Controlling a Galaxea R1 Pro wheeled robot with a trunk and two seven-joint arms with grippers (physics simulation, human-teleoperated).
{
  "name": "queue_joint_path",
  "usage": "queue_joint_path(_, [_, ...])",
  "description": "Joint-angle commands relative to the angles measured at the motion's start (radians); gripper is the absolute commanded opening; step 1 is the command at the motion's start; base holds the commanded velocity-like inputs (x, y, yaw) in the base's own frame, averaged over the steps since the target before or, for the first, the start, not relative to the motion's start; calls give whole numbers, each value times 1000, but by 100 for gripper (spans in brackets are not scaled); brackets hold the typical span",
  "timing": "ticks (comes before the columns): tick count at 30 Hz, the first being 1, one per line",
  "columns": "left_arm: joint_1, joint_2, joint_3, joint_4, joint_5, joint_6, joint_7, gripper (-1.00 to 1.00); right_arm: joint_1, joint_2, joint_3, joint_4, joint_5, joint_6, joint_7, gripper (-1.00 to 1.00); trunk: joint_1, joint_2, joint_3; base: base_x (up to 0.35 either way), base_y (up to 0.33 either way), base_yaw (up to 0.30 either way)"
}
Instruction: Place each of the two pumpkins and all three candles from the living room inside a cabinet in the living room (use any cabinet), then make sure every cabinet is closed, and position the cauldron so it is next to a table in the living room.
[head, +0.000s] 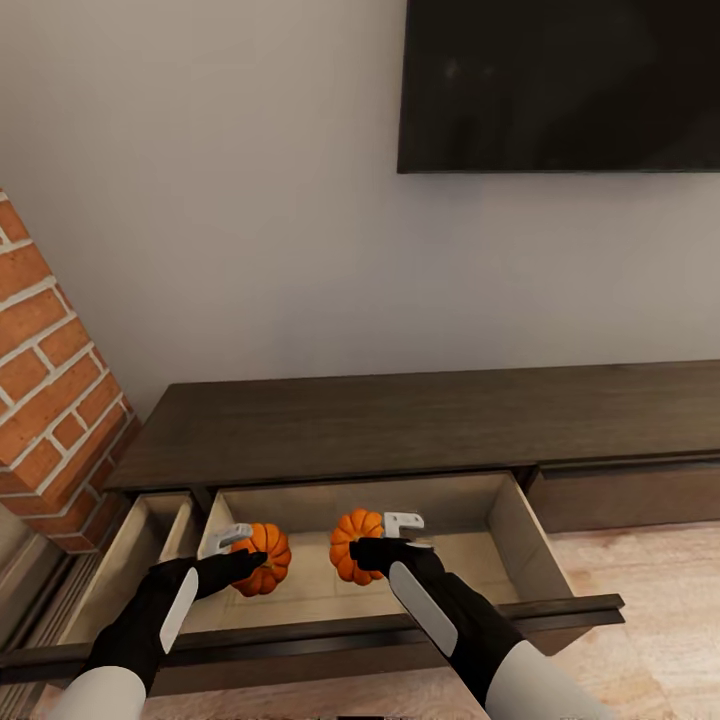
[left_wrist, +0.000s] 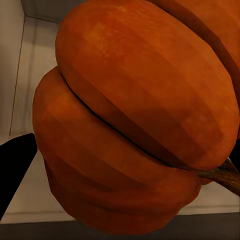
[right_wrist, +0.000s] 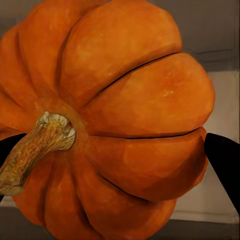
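Note:
The dark-brown cabinet (head: 420, 420) stands against the wall, with its wide left front (head: 350, 630) pulled out over a pale beige interior (head: 470, 515). Two orange pumpkins hang inside that open drawer. My left gripper (head: 247, 562) is shut on the left pumpkin (head: 268, 560), whose ribbed side (left_wrist: 140, 115) looms close in the left wrist view beside one black finger (left_wrist: 15, 170). My right gripper (head: 372, 552) is shut on the right pumpkin (head: 350, 540). In the right wrist view that pumpkin (right_wrist: 130, 125) shows its tan stem (right_wrist: 35, 150), with a black fingertip (right_wrist: 225, 160) on its flank.
A red brick column (head: 50, 400) flanks the cabinet's left end. A black TV (head: 560, 85) hangs on the wall above. The cabinet's right front (head: 630, 495) is shut. Light wood floor (head: 650, 590) lies to the right of the open drawer.

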Motion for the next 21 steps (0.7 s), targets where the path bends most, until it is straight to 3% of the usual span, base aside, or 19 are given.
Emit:
queue_joint_path(1, [-1, -1, 2, -1, 9, 7, 1, -100, -2, 0, 3, 14, -13, -14, -9, -100, 4, -8, -4, 0, 0, 0])
queue_joint_path(11, [-1, -9, 4, -1, 8, 6, 2, -100, -2, 1, 4, 55, -11, -69, -20, -100, 42, -77, -35, 0, 0, 0])
queue_joint_path(17, [-1, -36, 4, -2, 4, -17, 3, -100, -2, 2, 4, 55, -11, -85, -23, -100, 44, -78, -59, 0, 0, 0])
queue_joint_path(21, [-1, -39, 5, -2, 8, -36, 33, -100, -2, 2, 4, 54, -11, -102, -25, -100, 44, -78, -59, 0, 0, 0])
